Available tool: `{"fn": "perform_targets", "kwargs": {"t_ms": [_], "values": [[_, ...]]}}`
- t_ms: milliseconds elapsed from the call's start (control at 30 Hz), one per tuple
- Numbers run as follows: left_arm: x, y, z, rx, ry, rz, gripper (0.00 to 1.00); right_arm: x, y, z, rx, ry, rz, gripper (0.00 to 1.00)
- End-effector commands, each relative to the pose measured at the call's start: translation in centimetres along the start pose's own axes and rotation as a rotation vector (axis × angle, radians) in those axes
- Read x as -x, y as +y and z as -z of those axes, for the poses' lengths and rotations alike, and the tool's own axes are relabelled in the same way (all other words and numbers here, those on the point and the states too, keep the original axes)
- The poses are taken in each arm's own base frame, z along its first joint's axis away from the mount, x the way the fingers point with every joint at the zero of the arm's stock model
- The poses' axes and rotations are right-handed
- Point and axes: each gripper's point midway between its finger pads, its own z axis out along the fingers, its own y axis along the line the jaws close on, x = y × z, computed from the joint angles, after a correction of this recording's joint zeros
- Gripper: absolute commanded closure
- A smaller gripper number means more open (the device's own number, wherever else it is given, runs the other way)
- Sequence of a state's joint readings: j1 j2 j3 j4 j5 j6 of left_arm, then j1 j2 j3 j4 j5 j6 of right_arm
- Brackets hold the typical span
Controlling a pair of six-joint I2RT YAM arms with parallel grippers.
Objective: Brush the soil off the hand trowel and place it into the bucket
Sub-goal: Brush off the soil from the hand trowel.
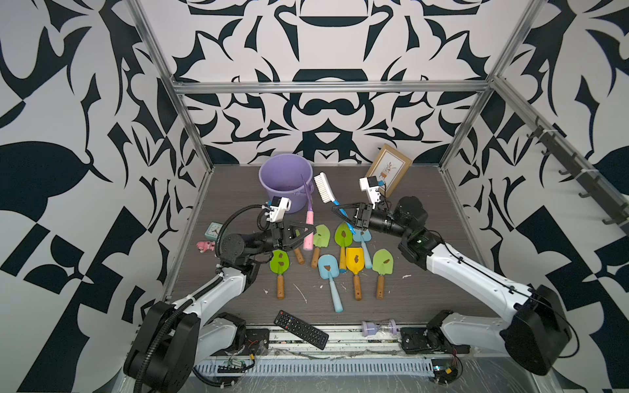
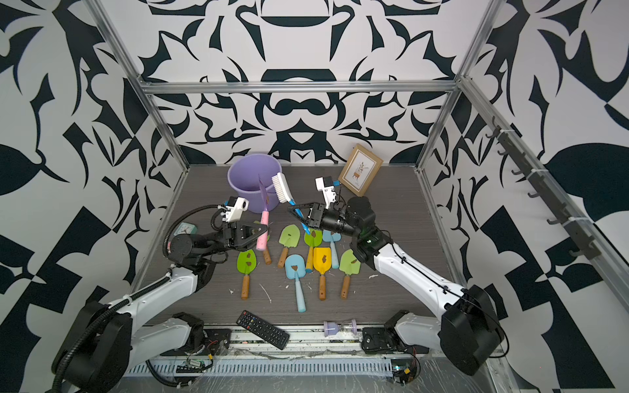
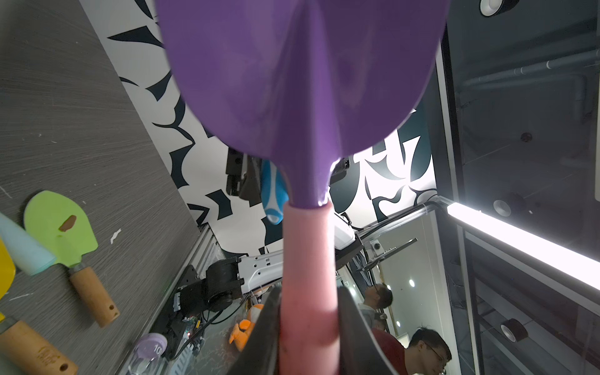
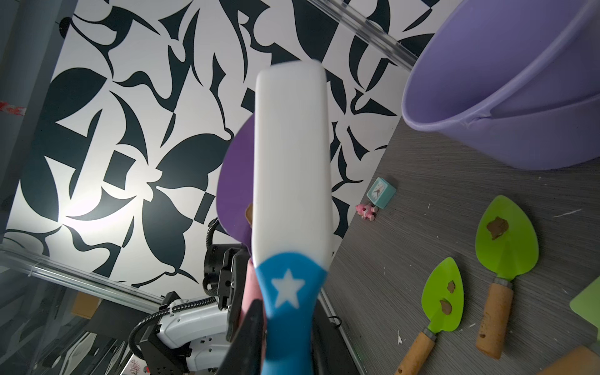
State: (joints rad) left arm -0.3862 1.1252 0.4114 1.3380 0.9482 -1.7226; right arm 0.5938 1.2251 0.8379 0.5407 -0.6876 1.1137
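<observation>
Brush [image 4: 292, 162] hides most of purple trowel [image 4: 235, 181]; soil [image 4: 249, 212] barely visible

The left end effector [image 2: 262, 233] clamps the pink handle of a purple hand trowel [image 2: 263, 217] just in front of the lilac bucket [image 2: 238, 183], with the blade pointing up across the bucket's front wall. Right of the bucket, the right end effector [image 2: 296, 215] grips a white scrubbing brush [image 2: 280, 187] by its blue handle, the bristle head just beside the blade. Further in front of the bucket, other trowels [image 2: 318, 265] bearing brown soil clumps [image 2: 249, 256] lie on the desk [image 2: 391, 299].
</observation>
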Motion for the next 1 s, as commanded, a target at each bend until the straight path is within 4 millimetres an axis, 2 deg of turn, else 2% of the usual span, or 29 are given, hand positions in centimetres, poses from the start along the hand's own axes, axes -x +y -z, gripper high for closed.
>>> {"fn": "perform_targets", "kwargs": {"t_ms": [0, 133, 267, 333, 400, 500, 767, 967], "values": [[-0.7, -0.2, 0.6, -0.005, -0.007, -0.044, 1.0, 0.2, 2.9, 0.5, 0.083, -0.026, 0.061, 1.0], [-0.8, 0.2, 0.8, 0.001, -0.017, -0.047, 1.0, -0.9, 3.2, -0.2, 0.086, -0.002, 0.063, 1.0], [-0.7, 0.6, 0.9, 0.003, -0.037, -0.038, 1.0, -3.4, 3.3, -2.1, 0.076, 0.057, 0.079, 1.0], [-0.7, 0.8, 1.0, 0.006, -0.044, -0.036, 1.0, -4.5, 2.8, -3.0, 0.064, 0.076, 0.071, 1.0], [-0.7, 0.7, 1.0, 0.002, -0.049, -0.038, 1.0, -5.3, 1.5, -3.7, 0.048, 0.079, 0.04, 1.0], [-0.6, 0.4, 1.1, -0.003, -0.054, -0.043, 1.0, -5.5, -0.1, -3.7, 0.039, 0.049, 0.002, 1.0], [-0.7, 0.2, 1.0, -0.007, -0.045, -0.047, 1.0, -5.4, -2.1, -3.0, -0.083, 0.075, 0.033, 1.0], [-0.9, 0.9, 1.3, 0.016, -0.045, -0.037, 1.0, -4.2, -1.3, -1.3, -0.149, 0.054, 0.093, 1.0]]}}
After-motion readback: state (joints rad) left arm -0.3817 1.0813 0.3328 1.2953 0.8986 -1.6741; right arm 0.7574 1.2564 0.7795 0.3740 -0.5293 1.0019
